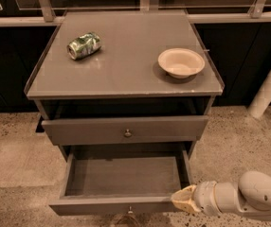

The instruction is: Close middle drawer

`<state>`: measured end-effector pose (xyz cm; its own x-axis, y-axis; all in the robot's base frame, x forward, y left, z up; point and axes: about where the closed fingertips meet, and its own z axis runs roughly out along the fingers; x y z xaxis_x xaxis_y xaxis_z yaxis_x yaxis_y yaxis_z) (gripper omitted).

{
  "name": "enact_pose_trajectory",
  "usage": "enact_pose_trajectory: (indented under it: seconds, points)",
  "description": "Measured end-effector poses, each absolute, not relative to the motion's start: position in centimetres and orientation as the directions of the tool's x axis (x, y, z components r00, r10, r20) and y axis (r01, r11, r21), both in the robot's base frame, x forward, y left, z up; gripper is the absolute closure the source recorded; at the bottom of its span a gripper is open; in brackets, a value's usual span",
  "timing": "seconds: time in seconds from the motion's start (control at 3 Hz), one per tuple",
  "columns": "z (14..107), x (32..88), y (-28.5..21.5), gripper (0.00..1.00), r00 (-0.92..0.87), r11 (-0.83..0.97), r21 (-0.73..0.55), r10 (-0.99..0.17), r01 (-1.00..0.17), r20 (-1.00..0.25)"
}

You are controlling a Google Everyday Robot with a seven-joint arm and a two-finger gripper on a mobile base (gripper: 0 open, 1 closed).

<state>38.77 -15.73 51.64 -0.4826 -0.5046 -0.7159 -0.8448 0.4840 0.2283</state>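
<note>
The middle drawer (121, 175) is a grey shallow box pulled far out of the grey cabinet, and it is empty inside. Its slim front panel (102, 205) lies near the bottom edge of the view, with a tiny knob (130, 210) at its centre. My gripper (183, 200) has a tan tip on a white arm that comes in from the lower right. It sits at the right end of the drawer's front panel, touching or very close to it.
The taller-fronted drawer (88, 129) above stands slightly out. A crushed green can (84, 45) and a white bowl (181, 62) sit on the cabinet top (126, 74). A white post (270, 84) stands at the right. The floor is speckled stone.
</note>
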Motion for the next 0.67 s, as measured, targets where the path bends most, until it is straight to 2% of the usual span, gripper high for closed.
enact_pose_trajectory:
  seconds: [0.67]
  points:
    - [46.8,41.6,-14.7,1.00,-0.496,0.487,0.242,-0.505,-0.839,-0.706]
